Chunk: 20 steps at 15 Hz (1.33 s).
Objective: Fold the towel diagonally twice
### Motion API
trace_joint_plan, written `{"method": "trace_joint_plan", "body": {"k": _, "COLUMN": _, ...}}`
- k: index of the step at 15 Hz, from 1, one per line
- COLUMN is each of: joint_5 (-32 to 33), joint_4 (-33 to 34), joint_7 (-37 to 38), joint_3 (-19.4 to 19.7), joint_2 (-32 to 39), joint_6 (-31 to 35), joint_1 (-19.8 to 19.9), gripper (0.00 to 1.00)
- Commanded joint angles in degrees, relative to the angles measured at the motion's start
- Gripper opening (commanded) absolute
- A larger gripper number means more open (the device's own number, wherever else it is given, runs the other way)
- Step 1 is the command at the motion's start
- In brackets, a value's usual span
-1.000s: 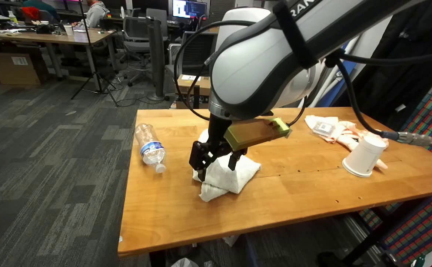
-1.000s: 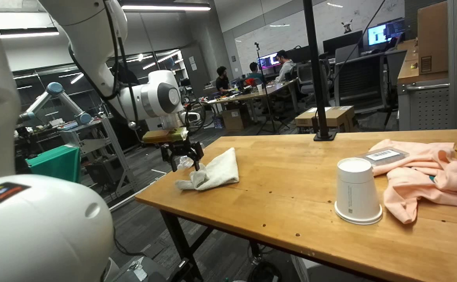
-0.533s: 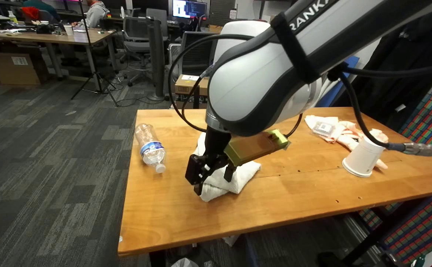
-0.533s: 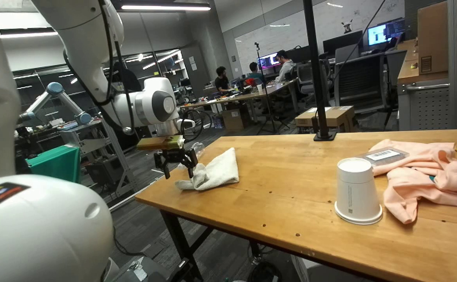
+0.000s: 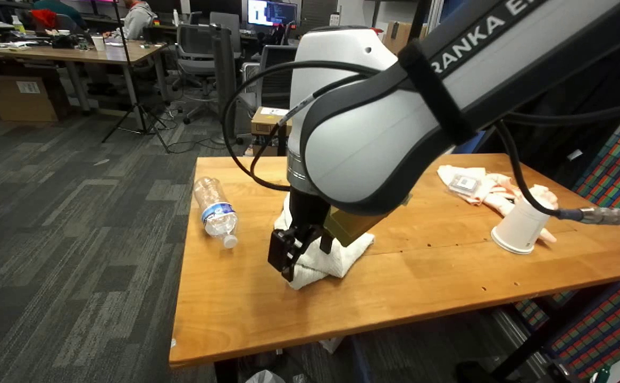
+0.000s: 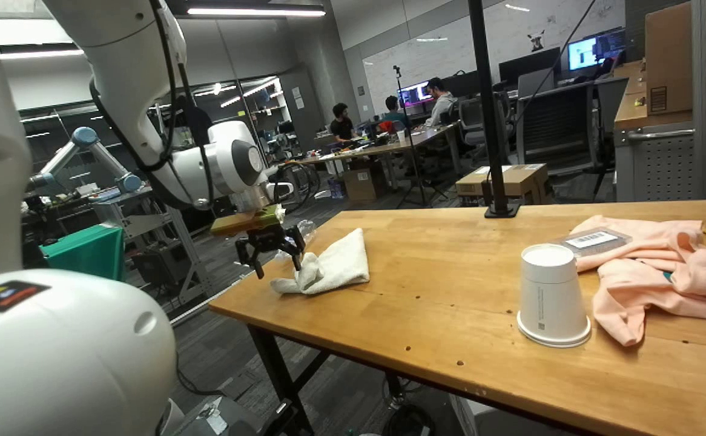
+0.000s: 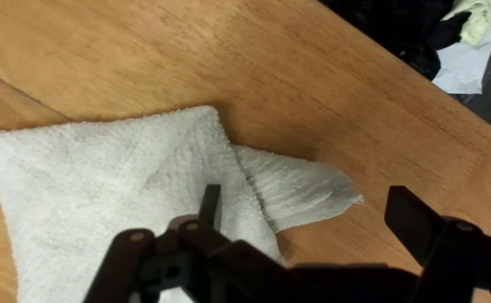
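A white towel (image 5: 344,252) lies folded on the wooden table in both exterior views (image 6: 344,263). In the wrist view the towel (image 7: 102,185) has a broad folded layer with a crisp corner. A small pointed flap (image 7: 300,185) sticks out from under its edge towards the right. My gripper (image 5: 307,262) is open and empty above that flap end, and it also shows in an exterior view (image 6: 278,269). In the wrist view its fingers (image 7: 305,191) stand wide apart, one over the folded layer and one over bare wood, with the flap between them. Part of the towel is hidden behind the gripper.
A clear plastic bottle (image 5: 217,213) lies near the table's edge, beside the towel. An upside-down white cup (image 6: 553,297) and a crumpled pink cloth (image 6: 662,290) with a small clear box (image 6: 595,239) are farther along the table. A black pole (image 6: 493,139) stands at the table's edge.
My open gripper has moved off the towel's middle towards its flap end and come down slightly. In the last half second the wrist has turned and tilted a little. The towel has not moved.
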State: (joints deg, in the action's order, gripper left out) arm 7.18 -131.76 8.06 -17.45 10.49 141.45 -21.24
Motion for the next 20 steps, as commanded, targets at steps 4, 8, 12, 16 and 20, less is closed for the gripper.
{"method": "trace_joint_plan", "body": {"k": 4, "joint_5": 9.2, "joint_4": 2.2, "joint_7": 0.9, "joint_3": 1.9, "joint_2": 0.0, "joint_6": -0.1, "joint_1": -0.1, "gripper": 1.00}}
{"method": "trace_joint_plan", "body": {"k": 8, "joint_5": 7.4, "joint_4": 3.4, "joint_7": -1.4, "joint_3": 1.5, "joint_2": 1.2, "joint_6": 0.8, "joint_1": 0.5, "gripper": 1.00}}
{"method": "trace_joint_plan", "body": {"k": 12, "joint_5": 6.3, "joint_4": 4.4, "joint_7": -2.8, "joint_3": 1.5, "joint_2": 3.1, "joint_6": 0.9, "joint_1": 0.8, "gripper": 1.00}}
{"method": "trace_joint_plan", "body": {"k": 16, "joint_5": 6.2, "joint_4": 5.2, "joint_7": -3.5, "joint_3": 1.4, "joint_2": 4.4, "joint_6": 0.6, "joint_1": 0.7, "gripper": 1.00}}
{"method": "trace_joint_plan", "body": {"k": 20, "joint_5": 5.9, "joint_4": 4.4, "joint_7": -3.5, "joint_3": 0.6, "joint_2": 2.7, "joint_6": 0.1, "joint_1": 0.0, "gripper": 1.00}}
